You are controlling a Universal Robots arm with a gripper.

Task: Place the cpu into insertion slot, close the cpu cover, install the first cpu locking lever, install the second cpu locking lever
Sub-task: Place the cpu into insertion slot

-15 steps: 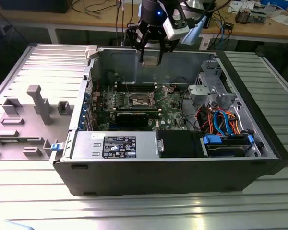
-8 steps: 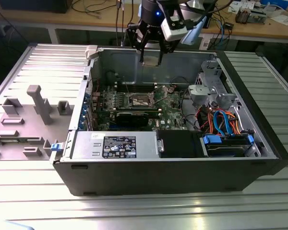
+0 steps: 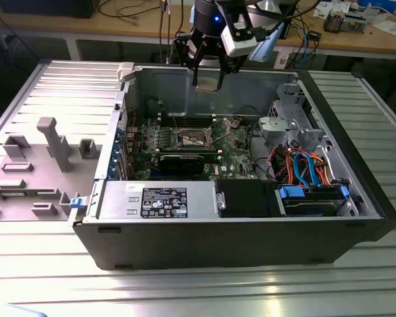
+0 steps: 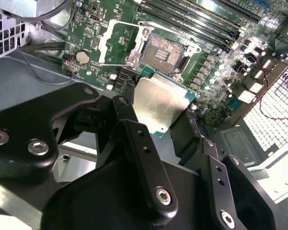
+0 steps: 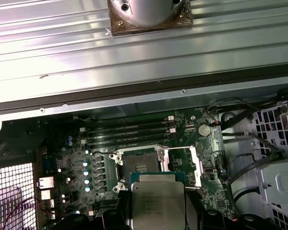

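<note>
Ribbed metal tabletop [image 3: 185, 290] carries the opened computer case [image 3: 218, 238], which lies on its side with the green motherboard [image 3: 234, 153] facing up. At the centre of the work is the cpu [image 4: 161, 100], silver top upward, pinched by two opposite edges between the black fingers [image 4: 134, 134] of the gripper [image 4: 156, 117]. You are holding it well above the insertion slot [image 5: 141, 165], clear of it and of the board around it. The slot lies bare, its dark contact field exposed. The cpu cover [image 5: 196, 165] is swung open and rests just beside the slot, so neither closing nor locking has begun. Long memory slots [image 5: 129, 129] run near the slot on another side. Your main hazard, judged from this pose, is a descent with the chip slightly turned or offset from the slot: a corner would then land on the contact field and could bend it. The edge pinch is narrow, so a jolt might tilt or drop the chip. The fingers reach past the chip's edges and could catch the open cover beside the slot.
</note>
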